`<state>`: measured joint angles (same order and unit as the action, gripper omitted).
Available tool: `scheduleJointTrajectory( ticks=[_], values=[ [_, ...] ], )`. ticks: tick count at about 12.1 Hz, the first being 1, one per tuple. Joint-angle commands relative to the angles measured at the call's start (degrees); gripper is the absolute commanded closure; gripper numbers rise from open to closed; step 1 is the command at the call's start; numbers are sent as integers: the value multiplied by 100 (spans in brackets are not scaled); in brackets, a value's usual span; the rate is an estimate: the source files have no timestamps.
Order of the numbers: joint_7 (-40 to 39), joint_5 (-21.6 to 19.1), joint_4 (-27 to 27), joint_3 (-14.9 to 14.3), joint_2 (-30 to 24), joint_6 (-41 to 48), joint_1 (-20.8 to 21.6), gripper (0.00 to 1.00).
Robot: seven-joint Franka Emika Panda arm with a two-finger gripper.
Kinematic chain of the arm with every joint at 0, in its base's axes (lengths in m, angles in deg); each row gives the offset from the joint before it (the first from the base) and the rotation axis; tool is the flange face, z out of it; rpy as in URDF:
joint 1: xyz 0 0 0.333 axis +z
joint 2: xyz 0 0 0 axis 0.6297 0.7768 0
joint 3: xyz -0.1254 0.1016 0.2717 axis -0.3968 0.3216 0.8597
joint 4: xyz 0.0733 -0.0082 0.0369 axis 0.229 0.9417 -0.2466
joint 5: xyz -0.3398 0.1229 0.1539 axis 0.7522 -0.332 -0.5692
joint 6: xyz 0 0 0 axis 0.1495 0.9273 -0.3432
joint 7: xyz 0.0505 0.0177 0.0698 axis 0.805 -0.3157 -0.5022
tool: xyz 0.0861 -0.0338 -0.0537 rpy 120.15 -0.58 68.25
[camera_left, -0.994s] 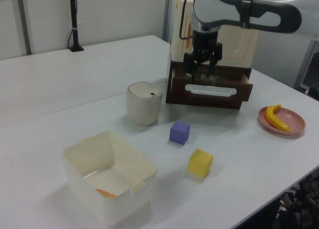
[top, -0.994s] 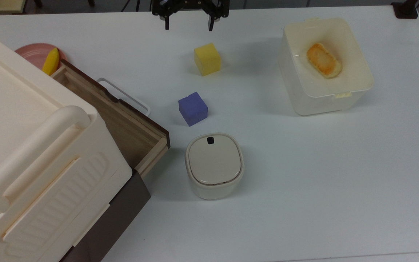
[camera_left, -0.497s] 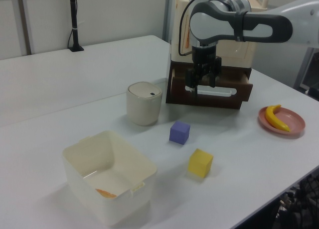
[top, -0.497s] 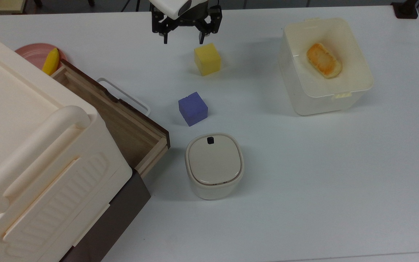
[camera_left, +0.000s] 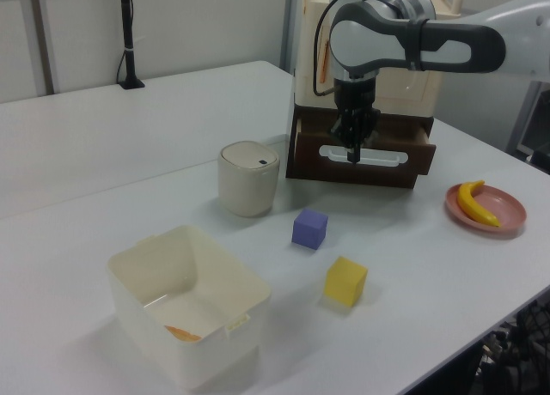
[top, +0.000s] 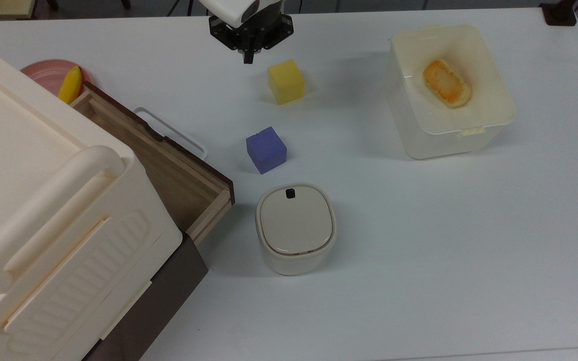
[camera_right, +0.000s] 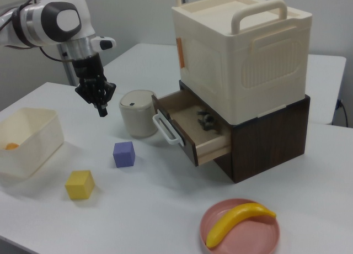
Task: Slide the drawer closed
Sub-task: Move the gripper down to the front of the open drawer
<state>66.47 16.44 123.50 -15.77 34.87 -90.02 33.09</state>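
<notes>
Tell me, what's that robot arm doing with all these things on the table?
The robot arm is getting ready to push a drawer shut. The drawer sticks out of a dark brown cabinet with a cream box on top, and it is wide open. The arm's tool is closed and hangs in the air above the table, away from the drawer's white handle. It is touching nothing. A yellow block, a purple block and a banana on a pink plate sit nearby.

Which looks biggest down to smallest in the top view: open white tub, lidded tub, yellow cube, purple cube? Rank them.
1. Open white tub
2. Lidded tub
3. Yellow cube and purple cube: these look about alike, so I won't rank one over the other.
</notes>
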Motion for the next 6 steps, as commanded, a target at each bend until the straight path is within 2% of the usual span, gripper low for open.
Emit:
scheduleJointTrajectory(
  ticks=[1,4,6],
  values=[
    [708,-8,131,-132,-64,-247,-83,100],
    [2989,-17,210,-307,260,-1044,-319,100],
    [3855,-34,349,-422,480,-1362,-416,100]
  ],
)
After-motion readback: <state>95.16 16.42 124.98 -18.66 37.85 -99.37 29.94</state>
